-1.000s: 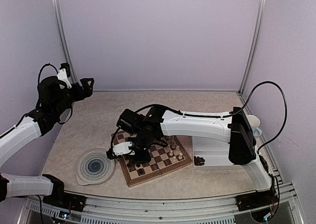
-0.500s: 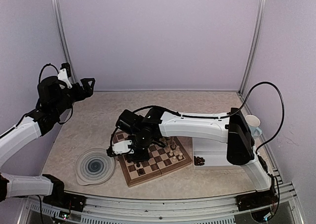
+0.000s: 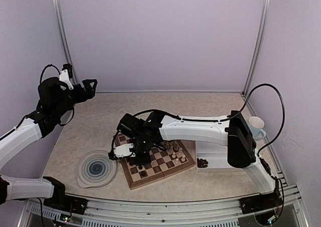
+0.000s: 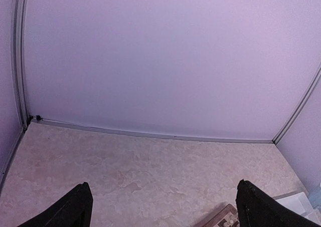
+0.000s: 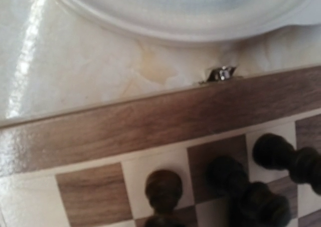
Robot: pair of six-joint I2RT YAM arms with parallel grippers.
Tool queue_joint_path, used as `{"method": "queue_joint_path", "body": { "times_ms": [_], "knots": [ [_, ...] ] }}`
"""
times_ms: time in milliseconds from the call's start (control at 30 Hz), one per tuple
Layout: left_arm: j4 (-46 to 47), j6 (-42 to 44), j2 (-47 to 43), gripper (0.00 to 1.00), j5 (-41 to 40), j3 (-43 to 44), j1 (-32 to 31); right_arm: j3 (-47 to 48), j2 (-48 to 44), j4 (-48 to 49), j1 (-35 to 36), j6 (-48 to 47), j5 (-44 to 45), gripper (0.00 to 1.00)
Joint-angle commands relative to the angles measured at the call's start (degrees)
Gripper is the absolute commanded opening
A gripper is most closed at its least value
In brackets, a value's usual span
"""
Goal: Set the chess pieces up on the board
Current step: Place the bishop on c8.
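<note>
The board [image 3: 161, 175] lies at the table's middle front, with several dark brown pieces [image 3: 143, 173] on its near-left squares and cream pieces [image 3: 175, 148] on its right side. My right gripper [image 3: 131, 156] hangs low over the board's left part. Its fingers do not show in the right wrist view, which looks down on the board's border [image 5: 150, 122] and on three dark pieces [image 5: 163, 189] standing on the edge squares. My left gripper [image 3: 89, 85] is raised at the far left, away from the board, open and empty; its fingers [image 4: 75, 207] stand wide apart.
A round blue-swirl plate [image 3: 96, 168] lies just left of the board and fills the top of the right wrist view [image 5: 175, 16]. A white tray [image 3: 215, 159] holding dark pieces [image 3: 202, 162] sits right of the board. A cup [image 3: 257, 124] stands at the far right.
My right arm has shifted slightly to the left, with the gripper still low over the board's left part. The left arm has not moved.
</note>
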Motion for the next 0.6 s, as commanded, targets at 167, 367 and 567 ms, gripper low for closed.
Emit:
{"method": "queue_joint_path", "body": {
  "times_ms": [167, 367, 567],
  "knots": [
    [1.5, -0.3, 0.2, 0.98, 1.5, 1.2, 1.0, 2.1, 1.8, 0.0, 0.3, 0.5, -0.4, 0.26],
    [1.5, -0.3, 0.4, 0.98, 2.0, 1.3, 1.2, 2.1, 1.8, 0.2, 0.3, 0.6, -0.3, 0.28],
    [1.5, -0.4, 0.6, 0.98, 1.8, 1.2, 1.6, 0.1, -1.3, 0.1, 0.2, -0.3, 1.0, 0.27]
  ]
}}
